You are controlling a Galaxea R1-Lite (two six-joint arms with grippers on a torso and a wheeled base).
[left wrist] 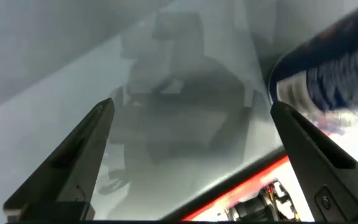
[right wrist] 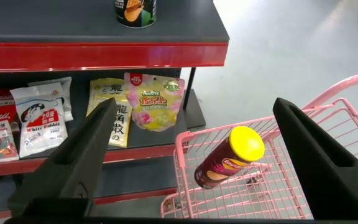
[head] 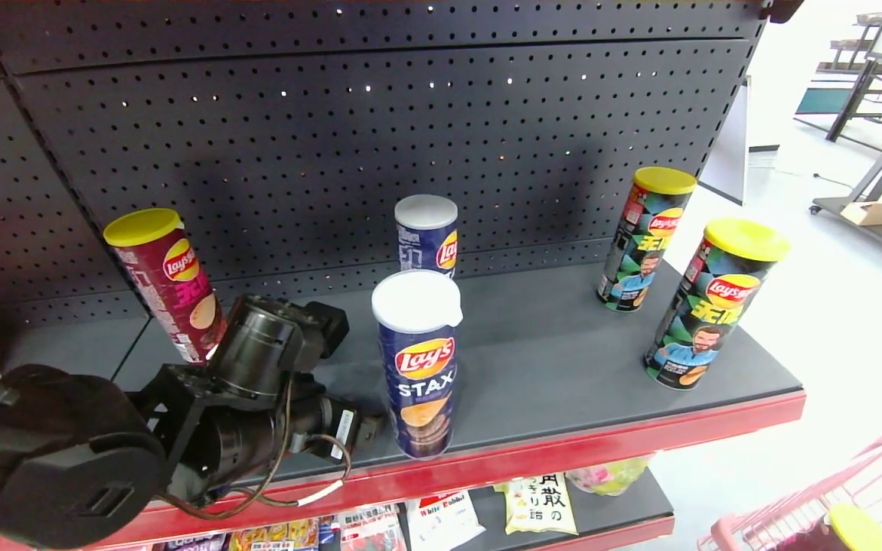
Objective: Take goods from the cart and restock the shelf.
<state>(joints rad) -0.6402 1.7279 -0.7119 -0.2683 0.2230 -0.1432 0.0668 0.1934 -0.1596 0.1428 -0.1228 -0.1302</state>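
Right gripper (right wrist: 194, 102): jaws wide open, holding nothing, above the cart (right wrist: 353, 81). The red can (right wrist: 229, 157) lies on its side in the cart's near corner, yellow lid (right wrist: 247, 143) away from the shelf side.

Left gripper (left wrist: 191, 106): jaws wide open, holding nothing, low over the shelf (head: 563, 360) at its front edge. The blue can (head: 418, 367) stands upright just beside one finger (left wrist: 303, 149); contact cannot be determined.

Probable step: pick the red can with the right gripper.

1. Turn the jaws to lie across the can's long axis, not along it.
2. Descend over the mid-body, away from the lid; a lid grip is likely to slip.
3. Keep both fingers inside the cart's rim and off its wire wall.
4. Close only once the body lies between the fingers; a lying can may roll.
5. Lift clear of the rim before moving toward the shelf.
6. Draw the left gripper straight back so the blue can at the edge is not tipped.

Likely free slot: between the blue can and the green can (head: 713, 302).
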